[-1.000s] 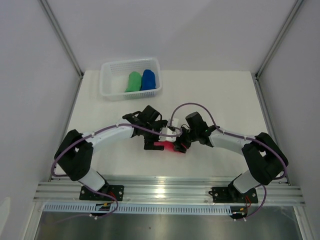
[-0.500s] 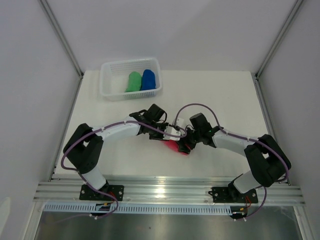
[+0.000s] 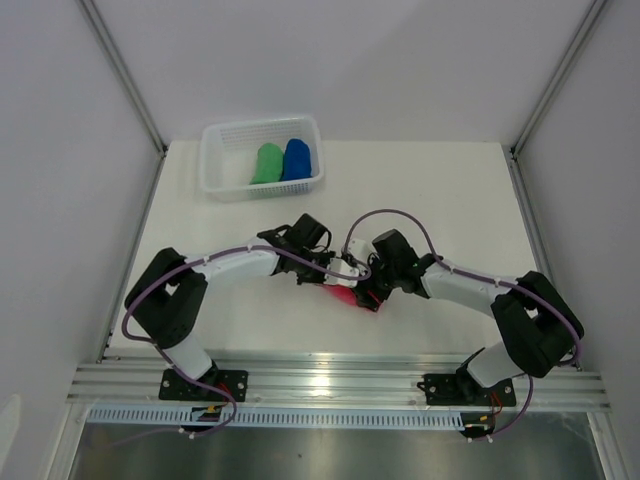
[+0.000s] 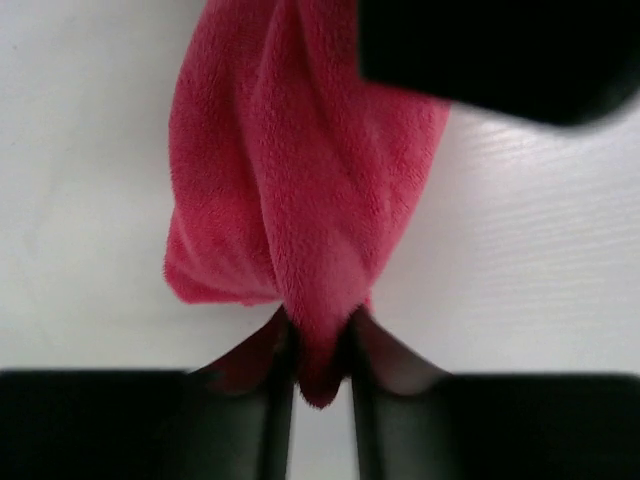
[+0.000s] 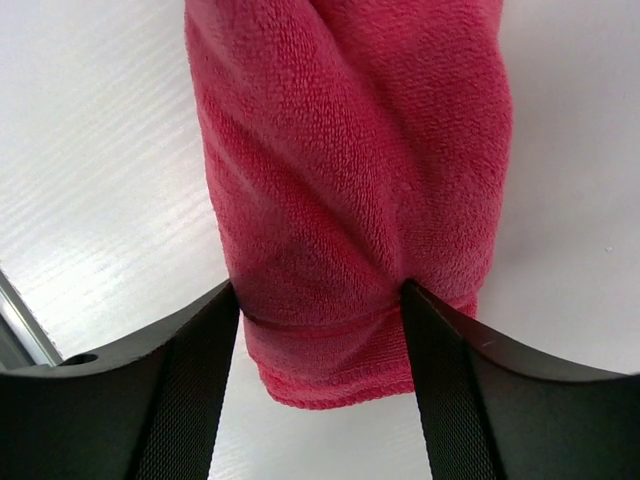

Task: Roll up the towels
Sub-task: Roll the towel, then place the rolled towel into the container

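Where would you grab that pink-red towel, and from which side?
Near one end, coming in from that end with jaws straddling most of the width of the pink-red towel, as the right gripper does: it is a soft bundle, so clamping most of it likely keeps layers together.

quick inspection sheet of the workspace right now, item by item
surface: white table, no spills seen
job's things: pink towel twisted into a roll on the table; green towel and blue towel rolled, side by side in the basket
clutter: nothing seen
claws: left claw pinches the pink towel's end; right claw clamps across it
cables: purple cables loop loose above the table
surroundings: white walls, metal rail at near edge
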Robot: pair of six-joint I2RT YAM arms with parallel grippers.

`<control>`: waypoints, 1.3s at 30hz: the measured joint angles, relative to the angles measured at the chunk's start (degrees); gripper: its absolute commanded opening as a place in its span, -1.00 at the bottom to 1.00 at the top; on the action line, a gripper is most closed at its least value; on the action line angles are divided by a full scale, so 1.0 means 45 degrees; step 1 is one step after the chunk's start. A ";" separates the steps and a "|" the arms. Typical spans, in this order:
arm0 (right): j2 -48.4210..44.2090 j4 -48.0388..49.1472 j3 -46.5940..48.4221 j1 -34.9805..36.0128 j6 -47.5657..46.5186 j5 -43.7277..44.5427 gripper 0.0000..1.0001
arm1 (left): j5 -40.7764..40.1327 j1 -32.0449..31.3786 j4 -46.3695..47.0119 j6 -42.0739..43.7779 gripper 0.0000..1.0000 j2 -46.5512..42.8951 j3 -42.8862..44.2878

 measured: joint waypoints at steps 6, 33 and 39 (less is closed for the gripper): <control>-0.0209 -0.0053 0.0180 0.0209 0.0107 0.0034 0.47 | 0.0160 0.0010 -0.0364 -0.0223 0.99 -0.0369 -0.0627; -0.5105 0.0170 0.2909 -0.5042 0.3735 0.0724 0.99 | -0.0695 -0.0180 -0.2841 -0.3036 0.99 -0.1802 0.7543; -0.5688 -0.0724 0.2055 -0.5013 0.4464 0.0544 0.99 | -0.0219 -0.1214 -0.4988 -0.0748 0.99 0.0777 0.4935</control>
